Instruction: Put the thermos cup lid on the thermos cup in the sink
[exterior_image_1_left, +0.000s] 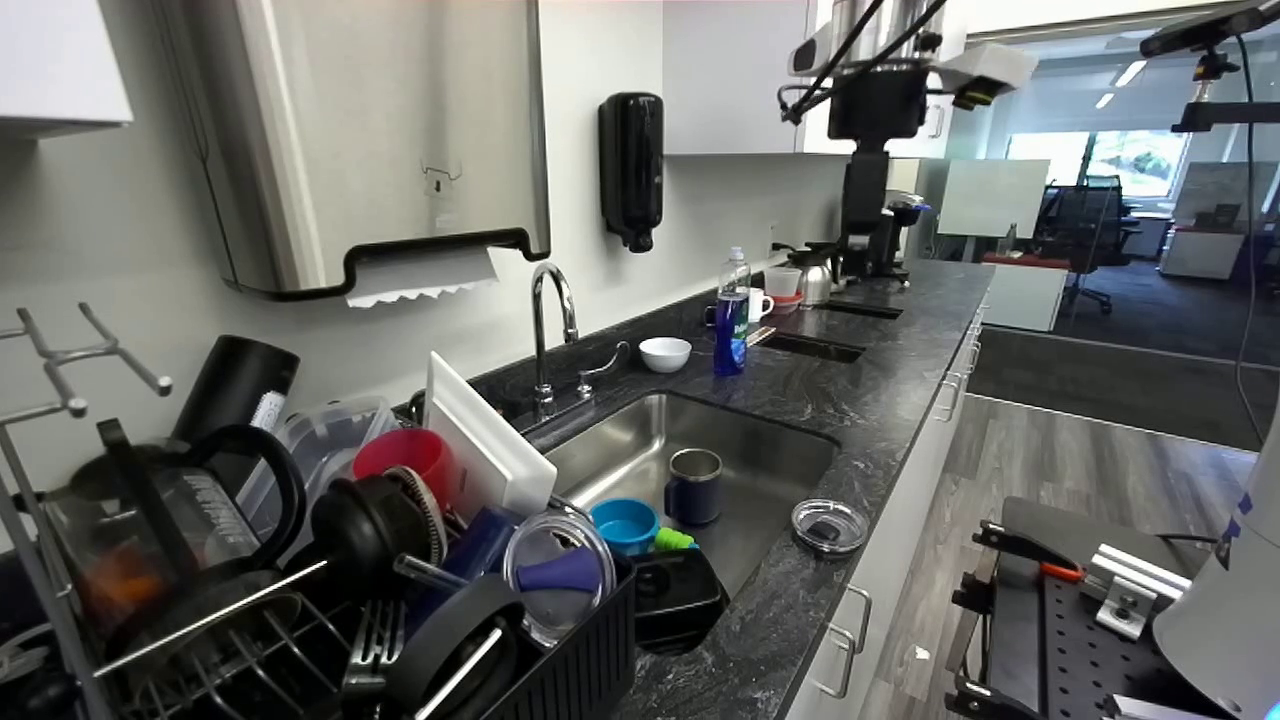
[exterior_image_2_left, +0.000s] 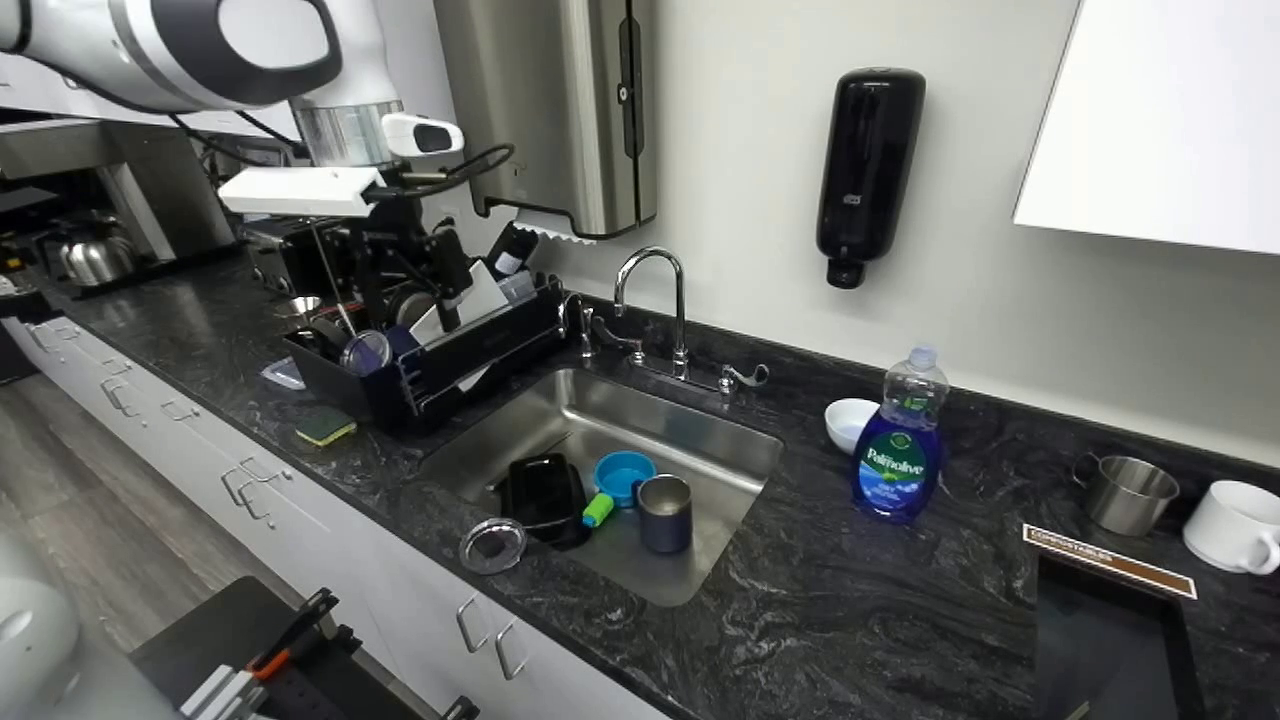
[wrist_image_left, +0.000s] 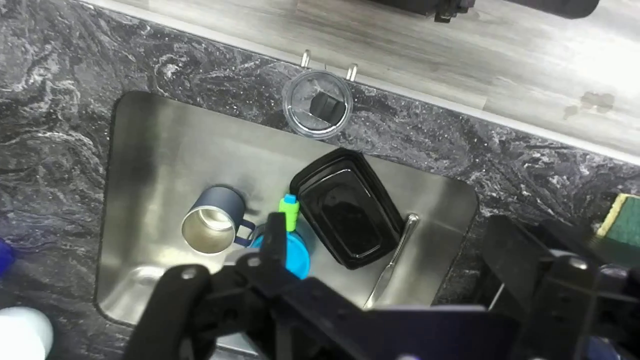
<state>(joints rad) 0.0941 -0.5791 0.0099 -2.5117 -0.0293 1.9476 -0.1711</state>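
Observation:
The thermos cup is a dark navy mug with a steel inside. It stands upright and uncovered in the steel sink (exterior_image_2_left: 700, 440); the cup shows in both exterior views (exterior_image_1_left: 695, 500) (exterior_image_2_left: 665, 525) and in the wrist view (wrist_image_left: 212, 220). The lid, a clear disc with a black slider, lies flat on the counter between sink and front edge (exterior_image_1_left: 830, 527) (exterior_image_2_left: 492, 546) (wrist_image_left: 318, 105). My gripper (wrist_image_left: 392, 240) is open, fingers wide apart, with nothing between them. It hangs above the scene, apart from cup and lid; in an exterior view it overlaps the dish rack (exterior_image_2_left: 410, 312).
A black tray (wrist_image_left: 347, 212), a blue bowl (exterior_image_2_left: 622, 472), a green bottle (exterior_image_2_left: 598, 510) and a knife (wrist_image_left: 392, 265) lie in the sink by the cup. The faucet (exterior_image_2_left: 680, 310) rises behind. The full dish rack (exterior_image_2_left: 350, 400) and soap bottle (exterior_image_2_left: 900, 450) flank the sink.

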